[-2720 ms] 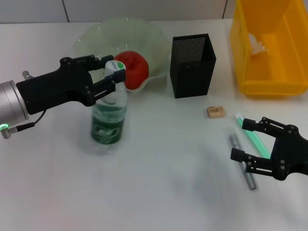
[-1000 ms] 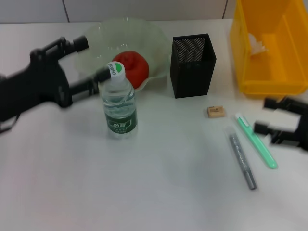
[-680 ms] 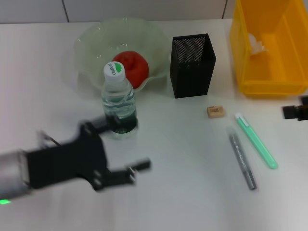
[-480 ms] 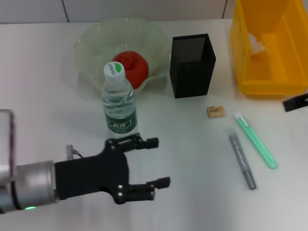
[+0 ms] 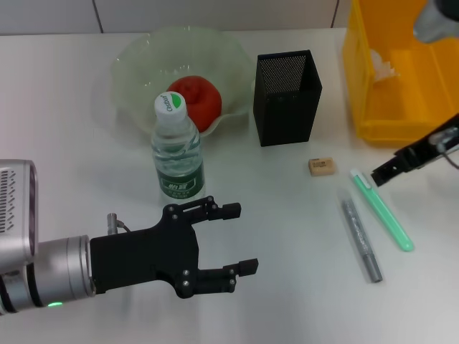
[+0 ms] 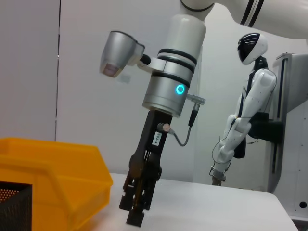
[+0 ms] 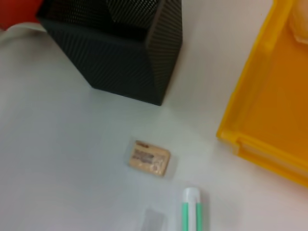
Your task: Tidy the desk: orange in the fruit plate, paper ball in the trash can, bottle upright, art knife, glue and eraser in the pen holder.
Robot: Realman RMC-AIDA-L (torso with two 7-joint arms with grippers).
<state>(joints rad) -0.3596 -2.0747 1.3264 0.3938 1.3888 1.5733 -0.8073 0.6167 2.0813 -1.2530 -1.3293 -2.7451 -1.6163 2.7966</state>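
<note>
Left gripper spread wide and empty low over the table; right gripper poised above the small items by the bin.

The left gripper's fingers stand apart, holding nothing, just in front of the upright bottle. The right gripper hangs near the top end of the green-and-white stick, beside the yellow trash can; its fingers are apart. The eraser lies on the table between the stick and the black mesh pen holder, with a grey pen-like tool beside the stick. The orange sits in the fruit plate. The paper ball lies inside the trash can.
</note>
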